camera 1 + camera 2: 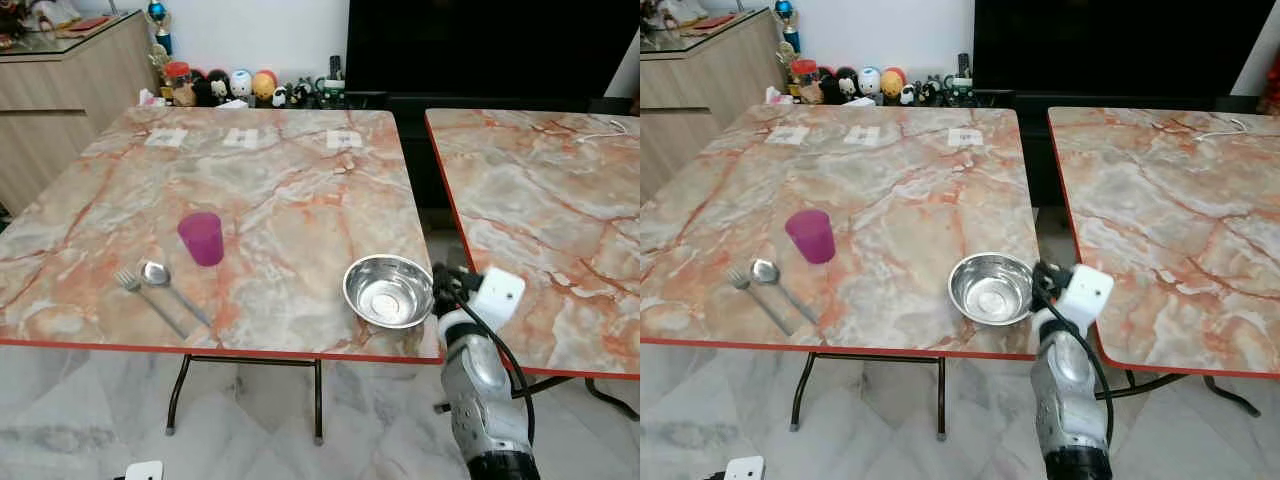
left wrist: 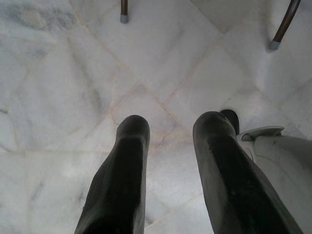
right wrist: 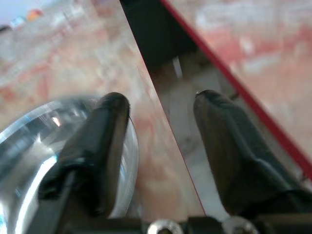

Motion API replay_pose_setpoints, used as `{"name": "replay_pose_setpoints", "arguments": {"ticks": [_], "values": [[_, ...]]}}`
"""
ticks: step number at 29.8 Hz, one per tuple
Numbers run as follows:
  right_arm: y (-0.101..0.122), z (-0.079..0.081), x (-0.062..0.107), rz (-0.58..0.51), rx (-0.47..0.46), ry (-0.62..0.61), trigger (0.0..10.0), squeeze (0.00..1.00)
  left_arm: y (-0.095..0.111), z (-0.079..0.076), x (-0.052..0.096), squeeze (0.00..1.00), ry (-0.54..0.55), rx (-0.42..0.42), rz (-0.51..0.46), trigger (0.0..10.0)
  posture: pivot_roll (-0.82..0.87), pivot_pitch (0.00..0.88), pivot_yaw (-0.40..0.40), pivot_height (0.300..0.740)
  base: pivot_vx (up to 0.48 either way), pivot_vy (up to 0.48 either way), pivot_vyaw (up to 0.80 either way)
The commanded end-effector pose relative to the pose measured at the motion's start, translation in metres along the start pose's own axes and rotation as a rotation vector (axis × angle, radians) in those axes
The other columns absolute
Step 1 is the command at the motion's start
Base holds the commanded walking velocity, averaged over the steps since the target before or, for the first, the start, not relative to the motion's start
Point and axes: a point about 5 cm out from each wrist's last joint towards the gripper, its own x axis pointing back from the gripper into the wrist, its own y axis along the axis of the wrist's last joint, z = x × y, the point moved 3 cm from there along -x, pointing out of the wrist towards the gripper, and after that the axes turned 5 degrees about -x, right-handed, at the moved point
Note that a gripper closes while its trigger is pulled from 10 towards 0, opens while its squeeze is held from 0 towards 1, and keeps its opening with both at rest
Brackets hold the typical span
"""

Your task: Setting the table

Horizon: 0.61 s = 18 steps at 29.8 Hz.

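A steel bowl (image 1: 388, 290) sits near the front right corner of the left marble table (image 1: 290, 180). My right gripper (image 3: 162, 97) is open at the bowl's right rim. One of its fingers (image 3: 105, 141) hovers over the rim, and the other hangs above the gap between the tables. A purple cup (image 1: 202, 238) stands upright at the front left. Just in front of it lie a spoon (image 1: 168, 285) and a fork (image 1: 148, 298), side by side. My left gripper (image 2: 173, 122) hangs open over the white floor tiles.
A second marble table (image 1: 545, 200) stands to the right across a narrow gap. Three paper labels (image 1: 240, 138) lie along the far edge of the left table. Toys (image 1: 240, 85) and a dark screen sit behind, with a wooden sideboard (image 1: 60, 90) at the back left.
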Motion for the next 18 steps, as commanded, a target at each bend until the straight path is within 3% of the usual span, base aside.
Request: {"name": "replay_pose_setpoints", "arguments": {"ticks": [1,10,18], "values": [[0.0,0.003,0.0,0.018,-0.023,0.012,10.0,0.0,-0.004,0.005,0.001,0.0,0.004,-0.001,0.008,10.0,-0.07,0.0,0.013,0.74,0.0,0.0,0.0],[0.005,0.015,-0.007,0.053,-0.056,0.066,10.0,0.0,-0.004,0.006,0.001,0.0,0.006,-0.001,0.007,10.0,-0.07,0.0,0.013,0.74,0.0,0.0,0.0],[-0.015,0.012,-0.003,0.17,-0.023,0.04,10.0,0.0,-0.006,0.005,0.001,0.0,0.004,-0.013,0.016,10.0,-0.06,0.0,0.011,0.74,0.0,0.0,0.0]]}}
